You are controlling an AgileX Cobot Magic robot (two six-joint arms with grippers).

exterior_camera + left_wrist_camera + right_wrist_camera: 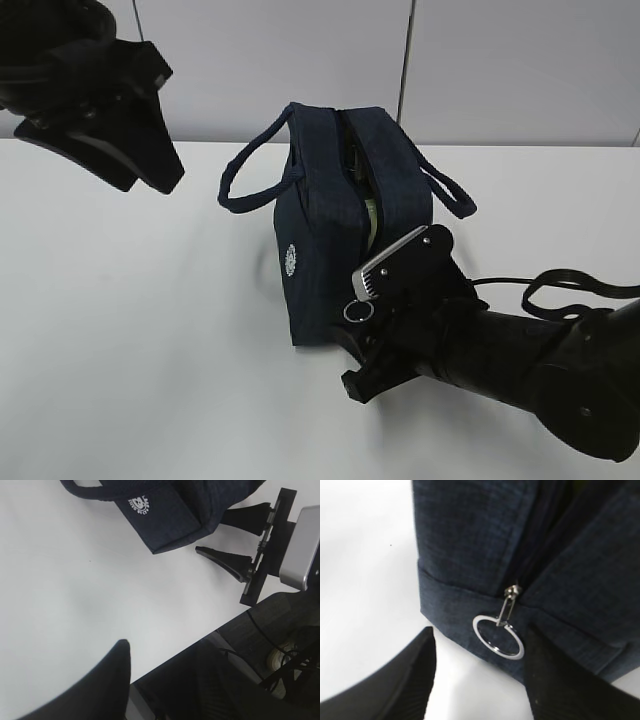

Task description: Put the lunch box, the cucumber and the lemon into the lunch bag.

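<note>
Closing the zipper looks like the step in hand: the lunch bag stands mid-desk, something pale green showing inside. Right gripper, jaws open, straddles the ring pull and should centre on it before pinching. Left gripper hangs open, well apart.

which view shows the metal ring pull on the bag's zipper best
The right wrist view: the round silver metal ring pull hangs large and sharp from the zipper slider at the end of the boxy dark navy fabric lunch bag. The exterior view shows it only small, beside the right gripper. The left wrist view does not show it.
</note>
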